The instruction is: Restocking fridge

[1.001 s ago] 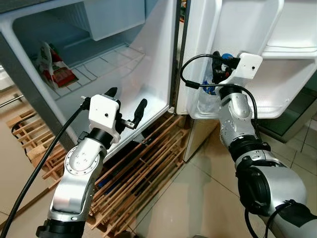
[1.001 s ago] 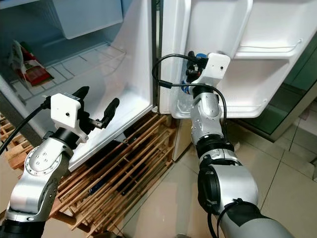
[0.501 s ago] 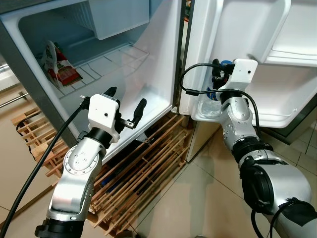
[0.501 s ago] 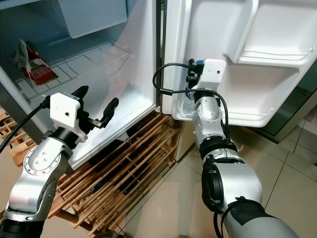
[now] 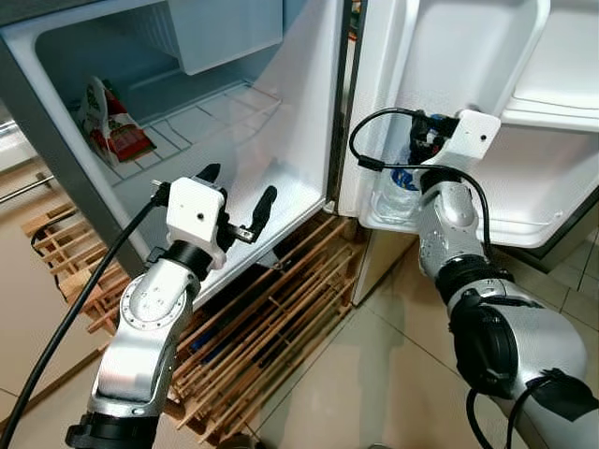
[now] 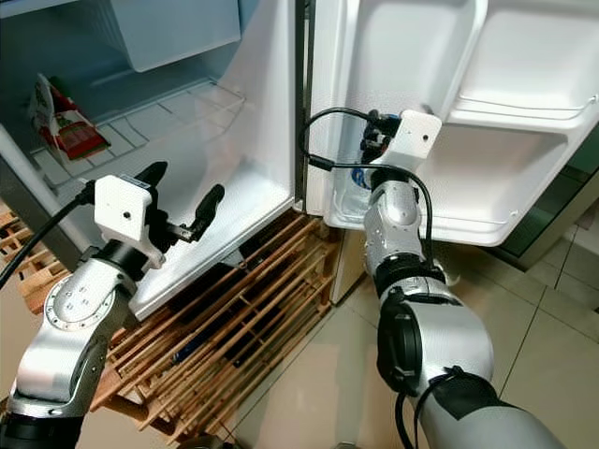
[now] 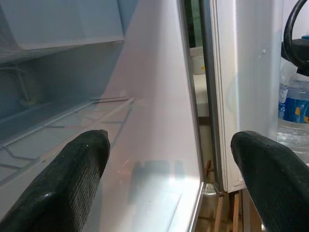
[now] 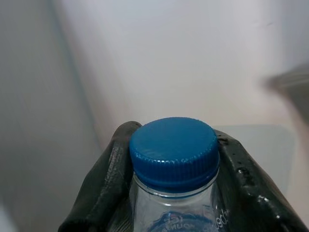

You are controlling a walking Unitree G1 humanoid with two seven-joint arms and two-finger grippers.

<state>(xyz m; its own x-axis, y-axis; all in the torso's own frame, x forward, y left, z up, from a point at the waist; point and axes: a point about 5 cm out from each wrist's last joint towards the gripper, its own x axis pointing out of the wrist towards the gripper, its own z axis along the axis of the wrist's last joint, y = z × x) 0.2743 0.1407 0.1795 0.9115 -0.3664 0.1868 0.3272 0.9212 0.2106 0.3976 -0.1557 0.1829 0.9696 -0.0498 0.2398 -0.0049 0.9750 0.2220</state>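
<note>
Nearest the camera, the left gripper (image 5: pixel 236 200) hangs in front of the open fridge (image 5: pixel 281 122) with its fingers spread wide, holding nothing, just off the front edge of the fridge floor. Under it is a wooden rack (image 5: pixel 271 318) on the tile floor (image 5: pixel 374 374). Further in, the right gripper (image 5: pixel 423 140) is clamped on the neck of a water bottle (image 8: pixel 174 159), blue cap up, standing in the door's bottom shelf (image 5: pixel 393 217) at the hinge-side corner. Way back, a red-and-white packet (image 5: pixel 108 126) leans on the wire shelf (image 5: pixel 201 126).
</note>
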